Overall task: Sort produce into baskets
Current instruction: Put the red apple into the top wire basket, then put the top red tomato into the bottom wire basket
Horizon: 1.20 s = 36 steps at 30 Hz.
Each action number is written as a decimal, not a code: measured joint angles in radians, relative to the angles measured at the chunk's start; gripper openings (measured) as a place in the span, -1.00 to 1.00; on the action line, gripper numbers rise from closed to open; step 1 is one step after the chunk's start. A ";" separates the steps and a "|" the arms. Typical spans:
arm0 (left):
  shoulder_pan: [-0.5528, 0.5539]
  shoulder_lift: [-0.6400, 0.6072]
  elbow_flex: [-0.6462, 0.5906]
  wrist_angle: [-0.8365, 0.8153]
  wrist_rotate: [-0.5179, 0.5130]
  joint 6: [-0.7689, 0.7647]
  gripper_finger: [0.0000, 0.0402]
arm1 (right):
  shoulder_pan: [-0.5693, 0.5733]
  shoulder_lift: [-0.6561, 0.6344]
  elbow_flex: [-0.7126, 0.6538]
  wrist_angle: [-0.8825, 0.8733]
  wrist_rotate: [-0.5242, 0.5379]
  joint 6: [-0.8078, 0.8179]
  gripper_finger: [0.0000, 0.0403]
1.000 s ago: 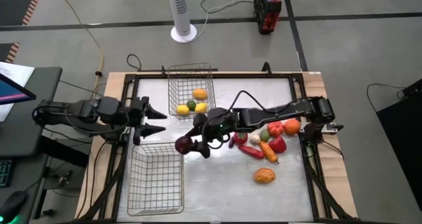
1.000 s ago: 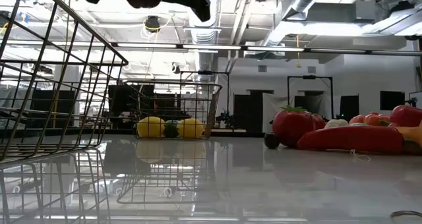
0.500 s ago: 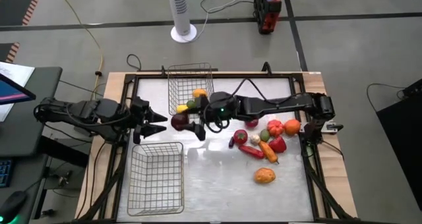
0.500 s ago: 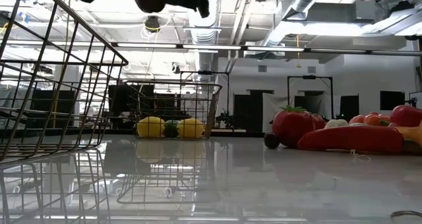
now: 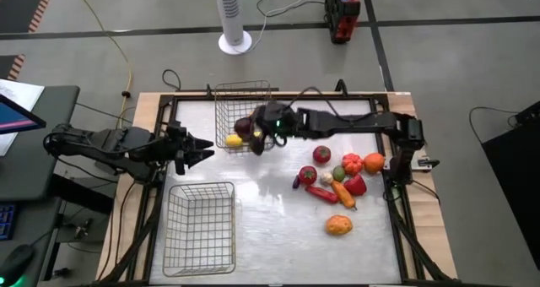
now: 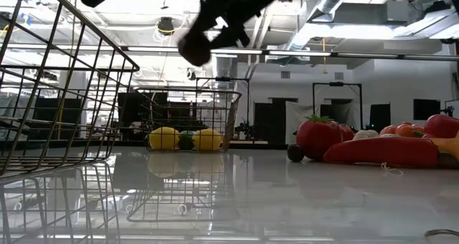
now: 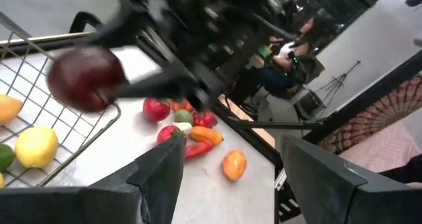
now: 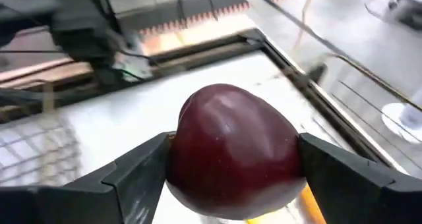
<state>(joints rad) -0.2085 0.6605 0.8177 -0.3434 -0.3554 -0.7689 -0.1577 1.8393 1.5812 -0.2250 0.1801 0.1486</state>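
Table (image 5: 278,236): white top, dark frame, both arms mounted at its sides. Far basket (image 5: 242,93): wire mesh, at the table's rear left of centre; contains a yellow fruit (image 5: 234,140), a green fruit (image 6: 186,140) and a second yellow piece (image 6: 209,138), seen side by side in the low view. Near basket (image 5: 200,228): wire mesh, at the front left, nothing visible inside from above. Right arm: stretched from the right edge across the table's rear toward the far basket. Right gripper (image 5: 257,138): raised at the far basket's near right corner, fingers (image 8: 142,168) clamped on either side of a maroon fruit (image 8: 232,147); the fruit hangs in the air by the basket rim, clear of the table in the low view. Left arm: reaching inward over the left edge. Left gripper (image 5: 201,149): between the two baskets, pointing at the far one, fingers spread apart and holding nothing. Loose produce, grouped at the right side of the table: red tomato (image 5: 321,154); orange pumpkin-like piece (image 5: 352,163); orange round fruit (image 5: 372,161); red pepper (image 5: 357,185); long red chilli (image 5: 321,193); carrot (image 5: 342,194); small white piece (image 5: 326,178); orange fruit (image 5: 338,225), alone nearer the front. Person (image 7: 288,49): seated beyond the table, seen in the left wrist view.
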 joint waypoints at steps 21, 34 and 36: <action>0.001 0.000 0.000 -0.012 -0.129 0.082 0.19 | -0.128 -0.137 -0.019 -0.855 -0.091 -0.072 0.87; 0.001 0.000 0.000 -0.011 -0.139 0.092 0.19 | -0.124 -0.289 -0.484 -0.688 -0.192 0.035 0.87; 0.001 0.000 0.000 -0.011 -0.139 0.091 0.19 | -0.124 -0.297 -0.530 -0.671 -0.204 0.038 0.87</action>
<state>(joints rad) -0.2077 0.6605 0.8177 -0.3542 -0.4941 -0.6776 -0.2820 1.5423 1.0509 -0.8960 -0.0241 0.1861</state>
